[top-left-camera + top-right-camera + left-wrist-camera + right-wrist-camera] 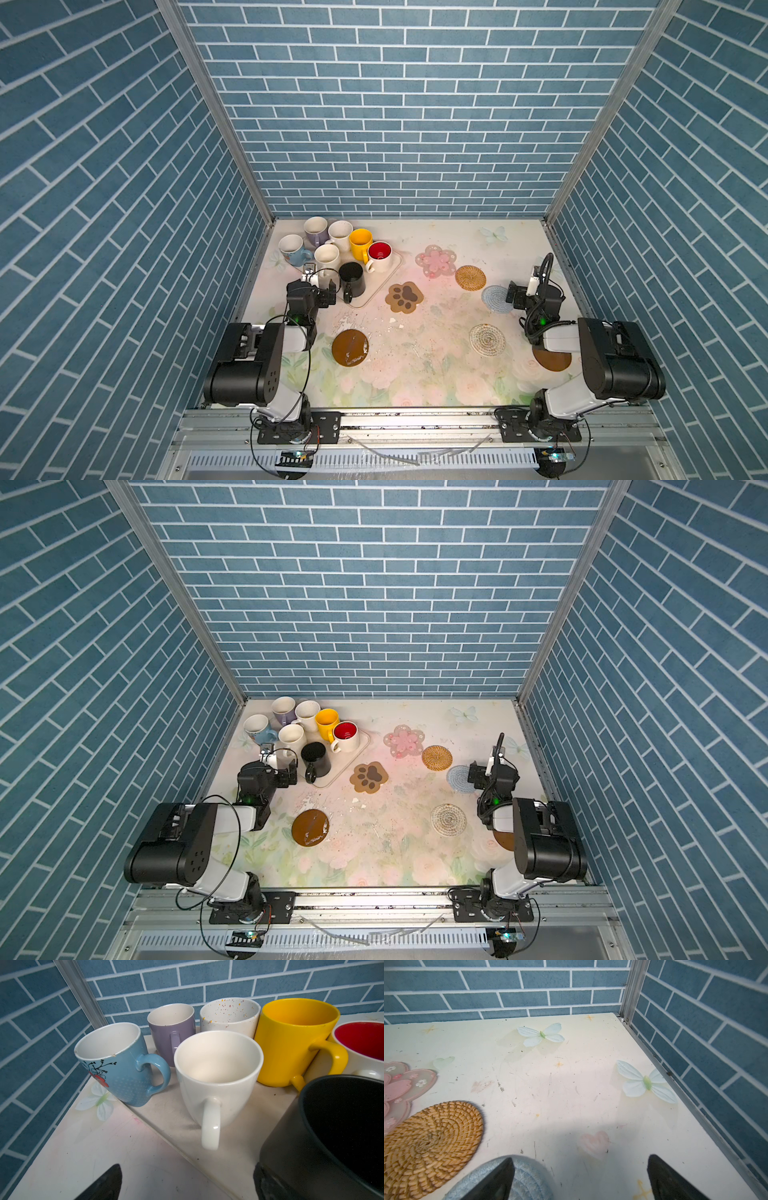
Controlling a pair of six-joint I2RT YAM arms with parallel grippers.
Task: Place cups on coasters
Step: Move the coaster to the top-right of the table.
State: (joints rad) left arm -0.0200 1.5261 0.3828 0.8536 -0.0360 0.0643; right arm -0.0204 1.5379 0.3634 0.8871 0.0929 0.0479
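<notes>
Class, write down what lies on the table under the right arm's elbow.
A brown disc coaster: only its front arc shows; the right arm covers the rest.

A cream tray (374, 281) lies on the floral table (415, 365), blue-brick walls (395, 124) around.

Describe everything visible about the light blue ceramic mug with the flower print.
The light blue ceramic mug is glossy, white inside and empty, with a looped blue handle. Black branches and a red flower are printed on its side, and its rim has a small chip. It stands mouth up at the corner of the cream rectangular tray. Nothing grips it. Its handle nearly reaches the plain white mug.
</notes>
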